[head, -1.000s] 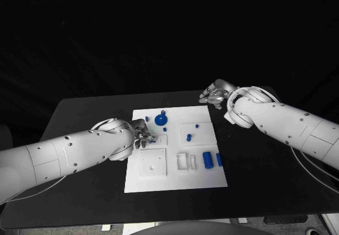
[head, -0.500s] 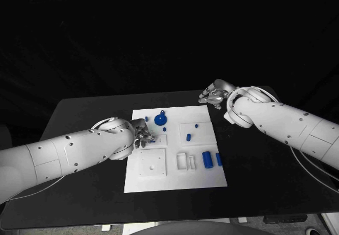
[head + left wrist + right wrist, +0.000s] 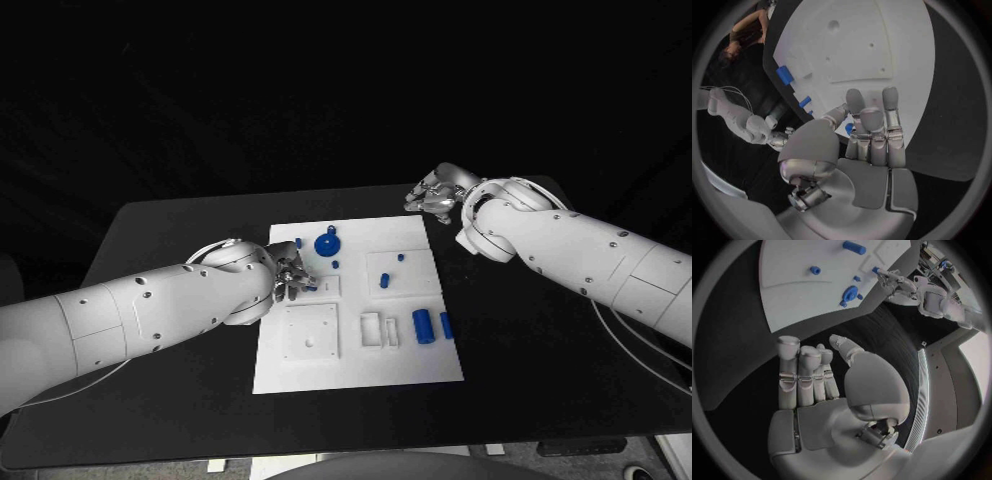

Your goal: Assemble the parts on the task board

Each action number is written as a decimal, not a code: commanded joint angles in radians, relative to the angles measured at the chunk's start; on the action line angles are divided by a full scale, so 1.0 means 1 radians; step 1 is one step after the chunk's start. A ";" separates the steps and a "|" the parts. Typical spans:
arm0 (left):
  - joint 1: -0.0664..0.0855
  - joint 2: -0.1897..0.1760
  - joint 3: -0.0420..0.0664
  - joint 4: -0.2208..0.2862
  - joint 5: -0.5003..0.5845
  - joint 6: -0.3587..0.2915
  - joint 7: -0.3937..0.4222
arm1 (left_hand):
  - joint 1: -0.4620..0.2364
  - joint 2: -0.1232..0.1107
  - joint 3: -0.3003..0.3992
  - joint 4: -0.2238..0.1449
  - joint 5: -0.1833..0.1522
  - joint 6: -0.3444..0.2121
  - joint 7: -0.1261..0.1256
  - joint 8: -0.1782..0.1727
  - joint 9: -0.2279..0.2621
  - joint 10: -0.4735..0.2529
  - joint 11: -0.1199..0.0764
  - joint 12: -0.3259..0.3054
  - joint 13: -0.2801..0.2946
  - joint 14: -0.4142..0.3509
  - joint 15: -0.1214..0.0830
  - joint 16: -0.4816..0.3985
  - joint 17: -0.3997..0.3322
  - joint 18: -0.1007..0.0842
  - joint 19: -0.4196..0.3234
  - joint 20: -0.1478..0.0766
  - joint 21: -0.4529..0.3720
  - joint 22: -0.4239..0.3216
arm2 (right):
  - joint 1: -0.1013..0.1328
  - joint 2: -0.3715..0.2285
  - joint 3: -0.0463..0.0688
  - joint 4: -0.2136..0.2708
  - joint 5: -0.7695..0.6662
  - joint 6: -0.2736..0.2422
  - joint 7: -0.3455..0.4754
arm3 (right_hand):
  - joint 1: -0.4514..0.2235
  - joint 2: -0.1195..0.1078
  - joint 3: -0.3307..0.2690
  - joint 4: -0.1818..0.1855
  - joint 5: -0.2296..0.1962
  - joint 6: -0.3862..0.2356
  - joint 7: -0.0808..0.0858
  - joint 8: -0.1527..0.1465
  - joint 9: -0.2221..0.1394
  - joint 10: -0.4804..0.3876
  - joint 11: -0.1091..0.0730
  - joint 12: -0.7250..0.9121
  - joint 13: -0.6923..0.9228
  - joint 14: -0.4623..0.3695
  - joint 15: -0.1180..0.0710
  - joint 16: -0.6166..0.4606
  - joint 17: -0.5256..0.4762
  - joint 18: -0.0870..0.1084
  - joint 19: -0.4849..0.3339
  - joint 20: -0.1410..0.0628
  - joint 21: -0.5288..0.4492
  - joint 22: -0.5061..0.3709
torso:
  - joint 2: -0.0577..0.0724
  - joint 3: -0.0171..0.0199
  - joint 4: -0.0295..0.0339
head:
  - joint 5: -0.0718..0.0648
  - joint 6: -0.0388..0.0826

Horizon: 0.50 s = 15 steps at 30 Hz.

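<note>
The white task board (image 3: 361, 355) lies in the middle of the black table. On it sit a round blue part (image 3: 329, 243), small blue pegs (image 3: 385, 280) and two blue cylinders (image 3: 423, 325). My left hand (image 3: 289, 276) hovers over the board's left side, fingers curled. In the left wrist view a small blue part (image 3: 848, 128) shows between the thumb and fingers of this hand (image 3: 870, 135), apparently pinched. My right hand (image 3: 440, 196) is beyond the board's far right corner, over bare table. It (image 3: 817, 375) holds nothing, fingers loosely bent.
A square white inset (image 3: 310, 332) and white brackets (image 3: 379, 330) take up the board's near half. Black table (image 3: 548, 350) surrounds the board on all sides. The table's far edge runs just behind my right hand.
</note>
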 commanded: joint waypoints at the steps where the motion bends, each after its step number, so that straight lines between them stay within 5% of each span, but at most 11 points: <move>1: -0.002 0.003 -0.002 -0.007 -0.021 0.024 -0.017 | 0.018 0.023 -0.001 -0.004 -0.006 0.204 -0.132 0.006 0.000 0.019 -0.034 0.005 -0.001 0.000 -0.004 0.005 -0.001 -0.021 -0.001 -0.005 0.004 0.016 | -0.001 0.001 0.001 0.000 0.001 0.008 0.004 | -0.008 0.001 0.001 -0.004 0.004 -0.002 0.002 0.004 0.000 -0.005 0.001 -0.004 0.000 -0.001 0.002 -0.005 -0.001 0.007 0.047 0.001 -0.004 0.074 | 0.000 -0.0001 -0.0002 | -0.002 0.000; 15: -0.001 0.010 -0.002 -0.015 -0.021 0.030 -0.020 | 0.019 0.010 -0.016 0.004 -0.008 0.202 -0.130 0.005 -0.004 0.019 -0.029 0.004 -0.002 -0.005 -0.002 0.004 -0.002 -0.019 -0.003 -0.001 0.000 0.016 | -0.001 -0.001 0.001 0.001 0.001 0.008 0.004 | -0.008 0.001 0.001 -0.004 0.004 -0.002 0.002 0.004 0.000 -0.005 0.001 -0.004 0.000 -0.001 0.002 -0.005 -0.001 0.007 0.047 0.001 -0.004 0.074 | 0.000 -0.0008 0.0009 | -0.005 -0.002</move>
